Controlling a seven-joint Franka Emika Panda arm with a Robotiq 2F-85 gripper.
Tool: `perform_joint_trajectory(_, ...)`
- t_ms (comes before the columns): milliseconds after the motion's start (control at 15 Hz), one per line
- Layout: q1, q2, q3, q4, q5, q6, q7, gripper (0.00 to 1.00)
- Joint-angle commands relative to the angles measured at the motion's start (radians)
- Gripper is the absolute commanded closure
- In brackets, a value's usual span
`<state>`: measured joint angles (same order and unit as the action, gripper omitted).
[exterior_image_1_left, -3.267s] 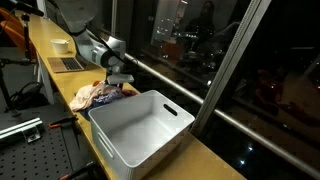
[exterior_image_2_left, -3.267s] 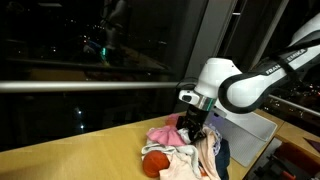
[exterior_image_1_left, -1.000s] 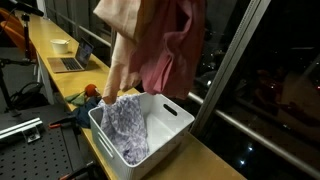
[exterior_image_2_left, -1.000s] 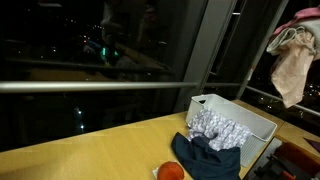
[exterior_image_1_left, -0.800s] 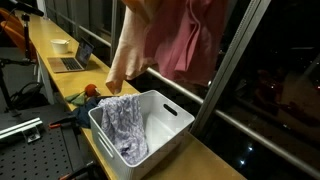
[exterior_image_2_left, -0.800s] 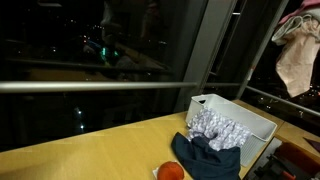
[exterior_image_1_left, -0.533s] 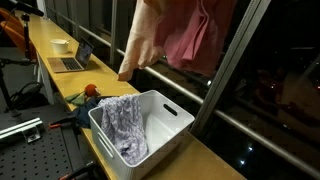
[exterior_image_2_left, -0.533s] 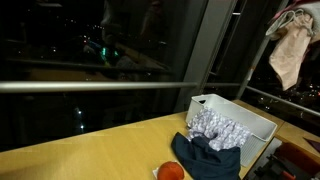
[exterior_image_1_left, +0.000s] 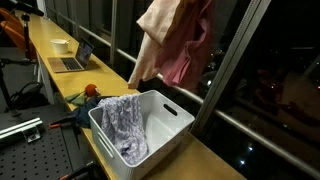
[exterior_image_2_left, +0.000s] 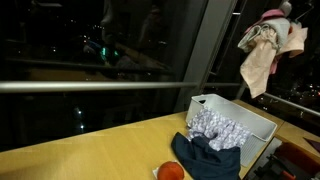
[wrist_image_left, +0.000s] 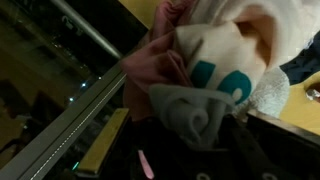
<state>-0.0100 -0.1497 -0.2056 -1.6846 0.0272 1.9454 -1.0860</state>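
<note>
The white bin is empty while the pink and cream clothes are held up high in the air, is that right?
No: the white bin is not empty; a patterned grey cloth lies in it, in both exterior views. The pink and cream clothes are indeed held up high in the air.

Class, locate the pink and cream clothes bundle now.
In both exterior views the pink and cream clothes bundle hangs above the white plastic bin, by the window.

Both exterior views face the white bin (exterior_image_1_left: 170, 140) on the surface (exterior_image_1_left: 40, 40) from opposite ends at mid-range, while the wrist view sits tight against the hanging clothes (wrist_image_left: 210, 80).
</note>
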Motion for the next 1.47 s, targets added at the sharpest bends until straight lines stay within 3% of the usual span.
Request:
perform_joint_trajectory(0, -0.024, 0.059, 0.022, -0.012, 0.048, -0.013, 0.023, 0.94)
perform_joint_trajectory(267, -0.047, 0.063, 0.023, -0.1, 0.069, 0.002, 0.028, 0.94)
perform_joint_trajectory(333, -0.051, 0.061, 0.026, -0.118, 0.07, 0.0, 0.037, 0.89)
perform_joint_trajectory(400, -0.052, 0.057, 0.029, -0.132, 0.067, -0.005, 0.046, 0.52)
perform_joint_trajectory(533, -0.049, 0.037, 0.038, -0.171, 0.058, 0.003, 0.06, 0.5)
perform_joint_trajectory(1000, -0.013, -0.128, 0.093, -0.367, 0.034, 0.121, 0.07, 0.02)
perform_joint_trajectory(1400, 0.107, -0.14, 0.233, -0.586, -0.034, 0.347, 0.091, 0.0)
